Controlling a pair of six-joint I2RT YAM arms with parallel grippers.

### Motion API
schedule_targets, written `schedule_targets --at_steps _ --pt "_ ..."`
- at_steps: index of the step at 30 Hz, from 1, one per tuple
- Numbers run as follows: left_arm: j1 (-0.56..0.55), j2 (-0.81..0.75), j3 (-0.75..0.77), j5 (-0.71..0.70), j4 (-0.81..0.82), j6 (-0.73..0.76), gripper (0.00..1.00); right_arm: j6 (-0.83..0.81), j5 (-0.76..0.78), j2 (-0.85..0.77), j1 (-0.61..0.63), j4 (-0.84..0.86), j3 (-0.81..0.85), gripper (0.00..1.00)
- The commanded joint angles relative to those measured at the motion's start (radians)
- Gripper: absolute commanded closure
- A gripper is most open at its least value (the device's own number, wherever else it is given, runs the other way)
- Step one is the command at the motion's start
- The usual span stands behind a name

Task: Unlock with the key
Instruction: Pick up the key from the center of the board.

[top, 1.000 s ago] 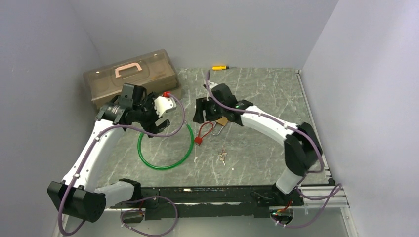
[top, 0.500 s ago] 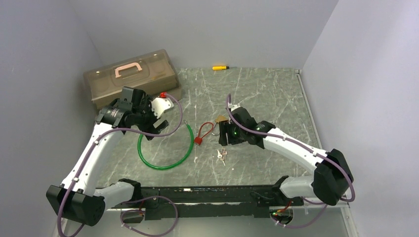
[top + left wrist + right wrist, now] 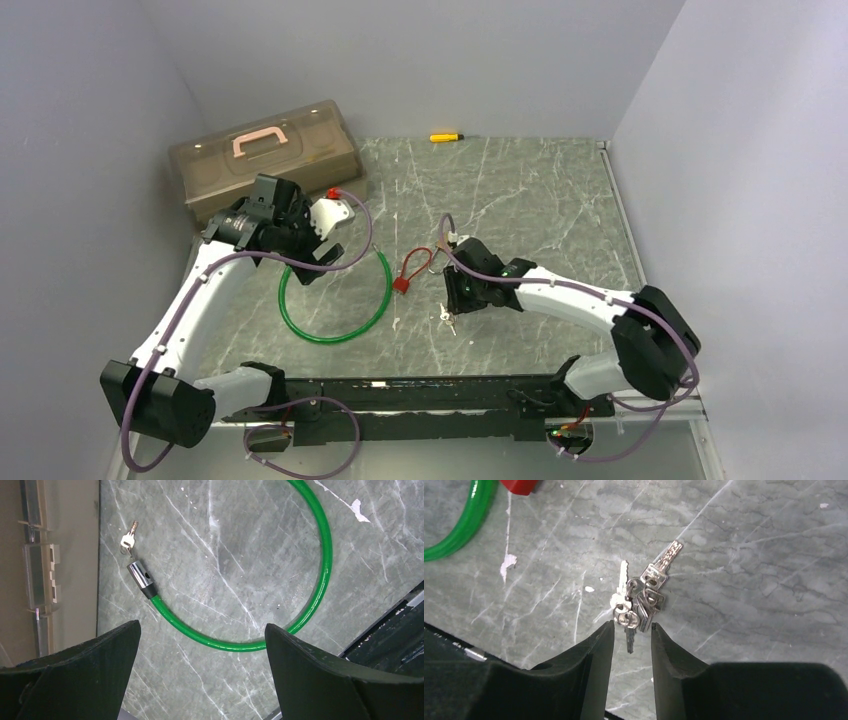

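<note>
A bunch of small silver keys (image 3: pixel 640 600) lies on the marble table, also seen as the keys (image 3: pixel 447 316) from above. My right gripper (image 3: pixel 630 628) hangs low over them, its jaws narrowed with a gap still showing. One key blade (image 3: pixel 630 641) lies between the fingertips, touching neither. A green cable lock (image 3: pixel 320 565) forms a loop, and its silver cylinder (image 3: pixel 141 578) has a key (image 3: pixel 129 536) in it. My left gripper (image 3: pixel 202 630) hovers wide open and empty above that loop. A red padlock (image 3: pixel 402 284) lies between the loop and the keys.
A brown translucent toolbox (image 3: pixel 265 155) with a pink handle stands at the back left. A yellow screwdriver (image 3: pixel 445 137) lies by the back wall. Grey walls close in the left, back and right sides.
My right arm has pulled back from the table's middle toward the near edge and dropped over the key bunch, its jaws narrowing. The left arm has barely moved.
</note>
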Motion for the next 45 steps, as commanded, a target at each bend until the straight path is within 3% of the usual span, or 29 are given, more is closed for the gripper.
schedule_targets --at_steps 1,8,14,18,27,30,32,39,45 --pt "-0.003 -0.004 0.005 0.018 0.013 -0.011 0.01 -0.022 0.010 0.066 0.009 0.058 0.055 0.64" --pt "-0.003 -0.008 0.002 0.019 0.016 -0.006 0.01 -0.047 0.036 0.126 0.013 0.053 0.083 0.66" --pt "-0.004 -0.016 -0.005 0.027 0.023 -0.010 0.02 -0.051 0.034 0.140 0.013 0.054 0.090 0.94" --pt "-0.003 -0.019 -0.003 0.037 0.027 -0.013 0.03 -0.058 0.042 0.137 0.013 0.046 0.092 1.00" --pt "-0.004 -0.025 -0.004 0.046 0.022 -0.019 0.05 -0.090 0.062 0.116 0.012 0.015 0.122 1.00" --pt "-0.004 -0.029 -0.001 0.049 0.018 -0.019 0.04 -0.094 0.076 0.111 0.012 0.005 0.123 0.70" --pt "-0.005 -0.031 -0.002 0.052 0.018 -0.019 0.05 -0.095 0.082 0.106 0.012 0.005 0.116 0.65" --pt "-0.005 -0.036 -0.001 0.051 0.022 -0.021 0.05 -0.089 0.072 0.153 0.012 0.022 0.105 0.65" --pt "-0.005 -0.044 -0.007 0.044 0.024 -0.019 0.05 -0.091 0.071 0.186 0.013 0.039 0.101 0.73"
